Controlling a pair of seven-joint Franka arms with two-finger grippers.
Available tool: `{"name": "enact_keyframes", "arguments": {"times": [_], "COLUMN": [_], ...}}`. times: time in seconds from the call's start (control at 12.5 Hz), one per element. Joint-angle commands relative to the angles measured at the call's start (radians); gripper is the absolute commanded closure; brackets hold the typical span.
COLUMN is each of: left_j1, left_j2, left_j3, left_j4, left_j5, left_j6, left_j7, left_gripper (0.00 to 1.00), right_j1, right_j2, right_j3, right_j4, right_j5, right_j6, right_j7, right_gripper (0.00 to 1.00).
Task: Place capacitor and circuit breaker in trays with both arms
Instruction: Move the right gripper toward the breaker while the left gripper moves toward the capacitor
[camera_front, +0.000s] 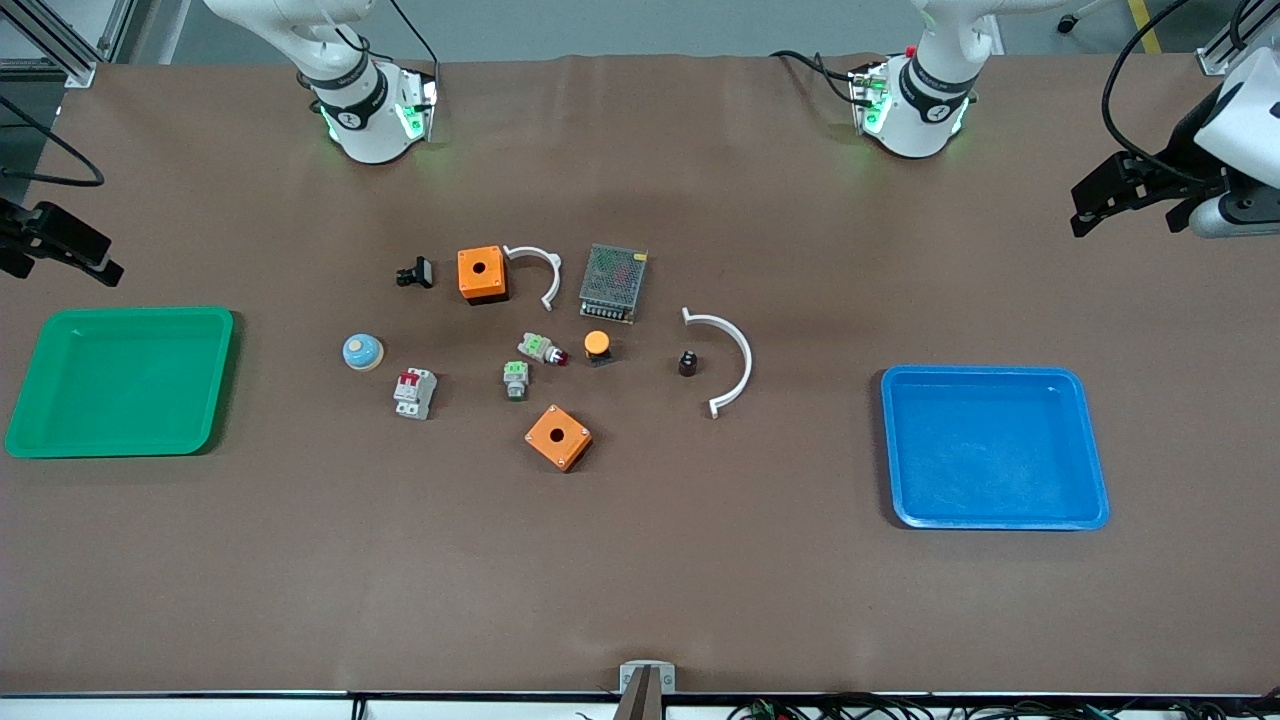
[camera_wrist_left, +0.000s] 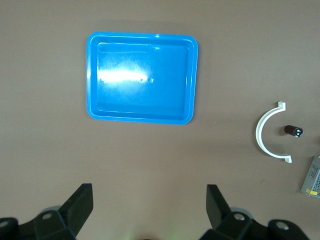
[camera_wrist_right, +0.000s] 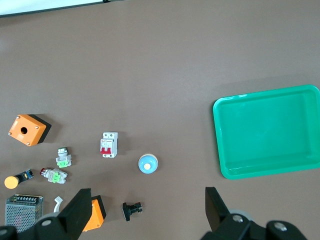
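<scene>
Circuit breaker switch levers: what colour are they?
Red, on the white-grey circuit breaker; clearest in the right wrist view.

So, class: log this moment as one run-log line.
left gripper: open, over table | right gripper: open, over table | capacitor, circuit breaker: on table, untouched

You won't find any wording or numbers you can read here. The circuit breaker (camera_wrist_right: 109, 144) may carry small print on its white face, but it shows only as a smudge, and the metal-mesh power supply (camera_front: 613, 282) shows no legible label either.
</scene>
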Motion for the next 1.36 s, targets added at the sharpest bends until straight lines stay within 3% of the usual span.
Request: {"name": "enact_keyframes", "arguments": {"times": [0.0,0.32,0.64,0.96,1.28], "left_j1": [0.002,0.001,-0.031,-0.114,-0.241], "left_j2": [0.0,0.029,0.136,0.283,0.443], "left_j3": [-0.001,-0.001,-0.026,-0.049,-0.049], "left_j4": [0.009,0.025,0.022,0.015,0.018], "left_j5": [0.002,0.002,0.002,0.0,0.0], "left_j6": [-0.01,-0.01,0.017,0.181,0.365], "left_j7": [0.021,0.021,0.003,-0.124,-0.391], "left_gripper": [0.0,0.0,0.0,0.0,0.0], "right_j1": [-0.01,-0.004,0.07,0.171,0.281], "right_j2": [0.014,0.035,0.107,0.24,0.319], "right_j3": [0.01,0.013,0.016,0.016,0.016], "right_j4": [0.026,0.026,0.026,0.028,-0.018], "right_j5": [-0.005,-0.002,0.001,0.001,-0.002], "right_j6": [-0.012,-0.008,-0.008,0.071,0.113], "right_j7": [-0.004,0.002,0.009,0.011,0.023], "right_gripper": [0.0,0.0,0.0,0.0,0.0]}}
